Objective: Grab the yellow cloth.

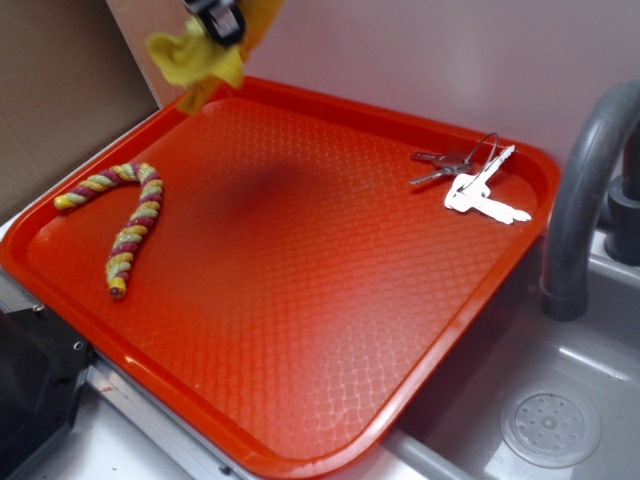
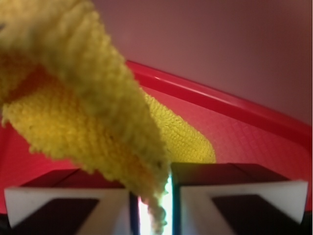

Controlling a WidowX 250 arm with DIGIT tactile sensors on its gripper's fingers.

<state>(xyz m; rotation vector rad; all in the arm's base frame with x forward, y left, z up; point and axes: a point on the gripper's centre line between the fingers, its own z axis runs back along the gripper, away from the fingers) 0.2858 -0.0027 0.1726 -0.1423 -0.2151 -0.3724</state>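
- The tool [image 1: 215,18] sits at the top edge of the exterior view, mostly cut off by the frame, clenched on the yellow cloth [image 1: 200,60], which dangles from it above the far left corner of the red tray [image 1: 300,400].
- In the wrist view the two pads nearly meet, with only a thin bright slit between them, and a narrow tail of the cloth [image 2: 83,122] runs down into that slit (the bulk of the fabric bunches in the upper left of the frame).
- The cloth appears clear of the tray surface, so the grab looks essentially done.
- Risk: only a slim fold seems pinched; soft terry could creep out of the pads if the arm jerks or the grip eases, and the cloth would drop back onto the tray or over its rim.
- Risk: the loose hanging corner could drag on the tray's raised edge if the arm travels low.
- The striped rope piece [image 1: 125,225] at the left and the keys [image 1: 470,180] at the upper right lie well apart from the cloth, so snagging them looks unlikely.
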